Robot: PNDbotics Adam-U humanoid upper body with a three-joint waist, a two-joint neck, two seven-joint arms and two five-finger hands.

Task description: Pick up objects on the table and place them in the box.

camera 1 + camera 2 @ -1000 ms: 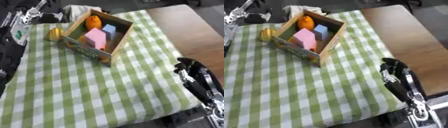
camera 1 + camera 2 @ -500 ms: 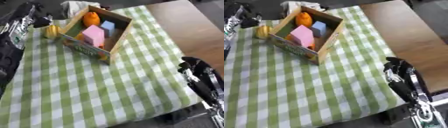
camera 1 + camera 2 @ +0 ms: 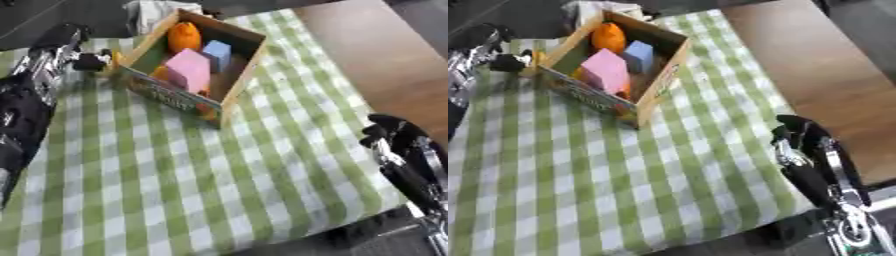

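Left hand [image 3: 74, 55] at far left, fingers closing on small yellow thing [image 3: 115, 59] beside box [image 3: 229, 95], likely for lifting in. Right hand [image 3: 798, 137] idle near right, fingers curled, empty.

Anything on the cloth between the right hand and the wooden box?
No: in the left eye view only bare green-and-white checked tablecloth lies between the right hand and the wooden box.
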